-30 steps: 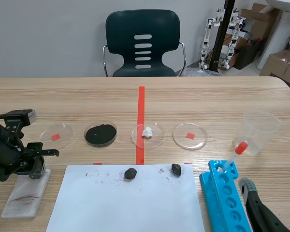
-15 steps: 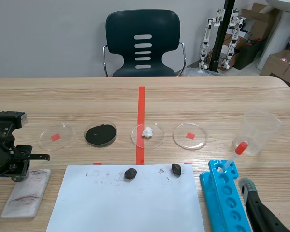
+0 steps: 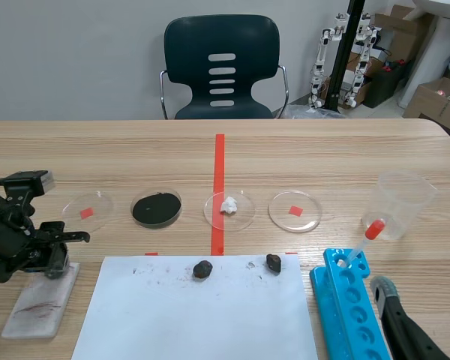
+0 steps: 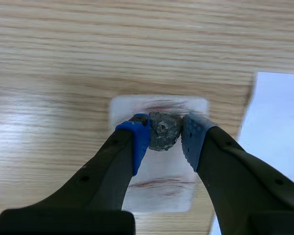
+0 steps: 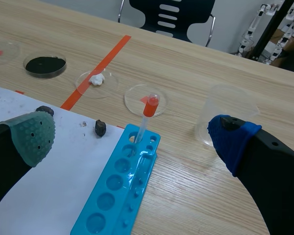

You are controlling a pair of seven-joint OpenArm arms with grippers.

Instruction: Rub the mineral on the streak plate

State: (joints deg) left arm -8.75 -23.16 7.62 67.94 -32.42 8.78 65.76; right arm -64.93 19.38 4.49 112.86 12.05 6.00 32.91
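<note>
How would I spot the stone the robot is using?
Left of the big white paper sheet lies a white streak plate. Over it the left gripper pinches a grey stone, the only one held; two darker stones lie loose on the paper.

A long table of pale, straight-grained wood fills the foreground and runs back to a plain, light grey wall, with soft, even light that leaves a faint sheen on the wood. Behind its far edge, about at the middle, stands a dark green plastic chair facing the table, its backrest cut by five horizontal slots and its arms made of bent metal tube. Off to the right a black pole carries small white jointed figures, and beside it brown cardboard boxes crowd a white pedestal on a pale floor.
</note>
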